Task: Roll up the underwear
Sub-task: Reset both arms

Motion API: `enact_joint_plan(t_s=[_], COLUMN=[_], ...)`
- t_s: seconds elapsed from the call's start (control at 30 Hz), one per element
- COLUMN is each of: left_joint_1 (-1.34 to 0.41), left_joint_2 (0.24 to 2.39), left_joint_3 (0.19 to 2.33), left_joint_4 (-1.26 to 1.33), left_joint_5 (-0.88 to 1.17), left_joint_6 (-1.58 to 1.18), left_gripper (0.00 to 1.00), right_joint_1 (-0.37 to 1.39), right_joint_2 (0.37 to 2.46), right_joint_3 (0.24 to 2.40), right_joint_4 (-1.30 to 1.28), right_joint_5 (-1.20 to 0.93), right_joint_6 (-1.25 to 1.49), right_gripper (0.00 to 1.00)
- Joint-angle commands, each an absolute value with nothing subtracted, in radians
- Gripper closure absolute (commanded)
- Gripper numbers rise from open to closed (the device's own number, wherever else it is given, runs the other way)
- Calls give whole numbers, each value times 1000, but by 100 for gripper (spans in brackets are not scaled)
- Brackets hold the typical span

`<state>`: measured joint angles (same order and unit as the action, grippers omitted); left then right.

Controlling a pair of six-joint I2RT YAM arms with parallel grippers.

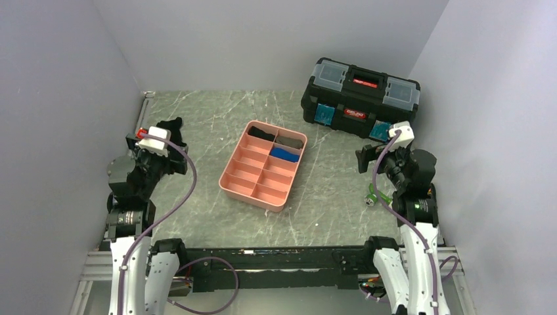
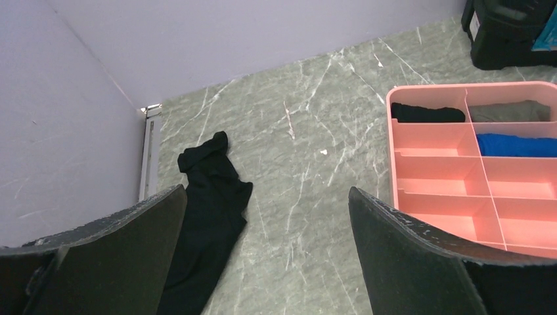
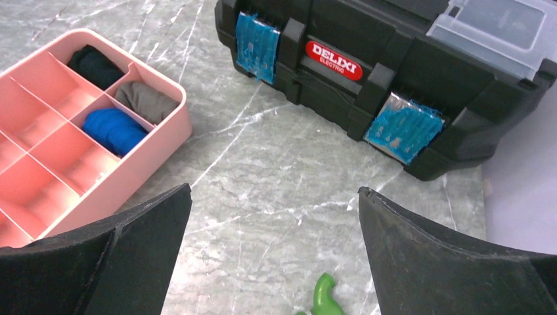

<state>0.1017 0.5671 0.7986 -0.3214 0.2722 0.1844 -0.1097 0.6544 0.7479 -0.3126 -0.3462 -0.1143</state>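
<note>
Top view: a pink plastic tray (image 1: 251, 197) sits between both arms; the rolled bright-blue cloth underwear (image 1: 284, 154) lies in one far box.
Left wrist view: left gripper (image 2: 266, 197) jaws wide open, holding nothing; a long black cloth (image 2: 210, 197), half hidden from above, lies by the left jaw.
Right wrist view: right gripper (image 3: 274, 197) jaws wide open, empty; black plastic toolbox (image 3: 394, 59) ahead; small green thing (image 3: 323, 295) under the gap; underwear to the left.

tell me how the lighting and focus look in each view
Top external: soft even light, no hard shadows, the underwear small but distinct. Left wrist: the black cloth in focus, a dark mass with little detail. Right wrist: slight glare on the foil patches of the toolbox, its red label legible.
</note>
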Motion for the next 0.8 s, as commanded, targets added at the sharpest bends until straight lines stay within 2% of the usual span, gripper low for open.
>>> enact_joint_plan(t_s=[0.0, 0.17, 0.4, 0.63, 0.77], left_joint_1=[106, 106, 106, 107, 108], left_joint_2=[559, 568, 578, 414, 409], left_joint_3=[742, 696, 690, 532, 516], left_joint_4=[-311, -243, -185, -74, -95], left_joint_5=[291, 302, 306, 331, 349], left_joint_6=[202, 176, 132, 166, 176], left_gripper=[1, 1, 1, 1, 1], right_joint_1=[-112, -112, -112, -112, -112], right_joint_2=[577, 521, 547, 533, 554], right_joint_3=[710, 684, 695, 685, 695], right_joint_4=[-352, -329, -331, -328, -340], right_joint_5=[-309, -313, -327, -291, -282], right_joint_6=[-141, -134, -126, -134, -132], right_gripper=[0, 0, 0, 0, 0])
